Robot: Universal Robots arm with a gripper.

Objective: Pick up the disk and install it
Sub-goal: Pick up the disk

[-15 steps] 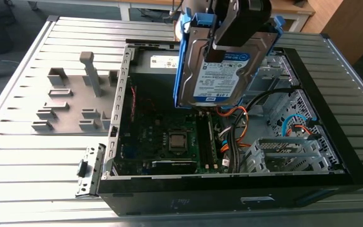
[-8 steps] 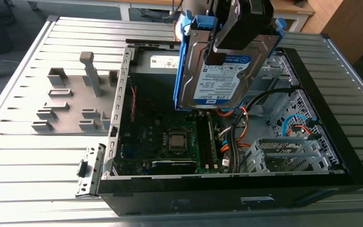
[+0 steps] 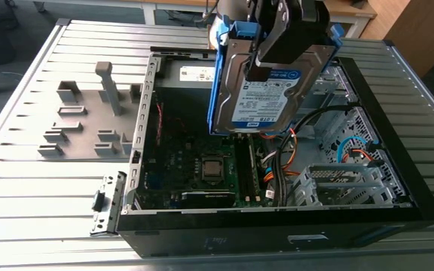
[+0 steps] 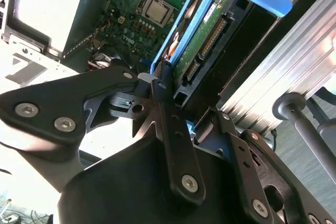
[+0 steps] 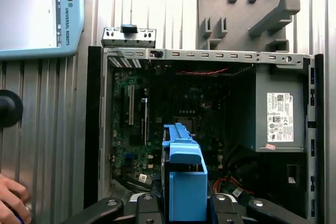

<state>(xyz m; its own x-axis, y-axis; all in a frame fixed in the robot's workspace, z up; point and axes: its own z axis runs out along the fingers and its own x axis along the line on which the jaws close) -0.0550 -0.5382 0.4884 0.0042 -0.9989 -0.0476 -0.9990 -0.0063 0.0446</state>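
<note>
Judging by how things lie, we count the pick-up as done: our gripper [image 5: 184,205] is clamped on the disk [image 3: 262,96], which hangs on edge in the air above the open computer case [image 3: 398,169], over the motherboard [image 3: 202,164] (apart from everything below, as far as we can tell). Installing is what remains; the disk sits in no bay yet

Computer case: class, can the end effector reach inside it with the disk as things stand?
Probably yes: the computer case lies open upward, the end effector holds the disk above it; loose cables might crowd.
</note>
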